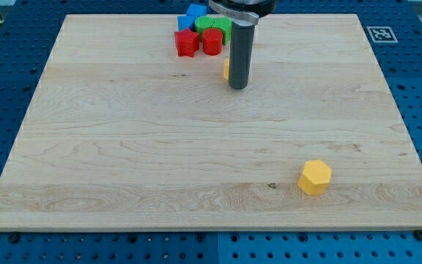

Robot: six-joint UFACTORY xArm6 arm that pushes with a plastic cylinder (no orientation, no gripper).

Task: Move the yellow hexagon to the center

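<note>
The yellow hexagon [314,177] sits on the wooden board [123,147] toward the view's bottom right. My tip [238,87] stands near the board's top middle, far up and to the left of the hexagon, not touching it. A second yellow block [226,69] shows as a sliver just left of the rod, mostly hidden behind it; its shape cannot be made out.
A cluster of blocks sits at the view's top edge: a red star-like block [186,42], a red block [212,42], a blue block [194,13] and green blocks [215,25]. A marker tag [380,33] lies off the board's top right corner.
</note>
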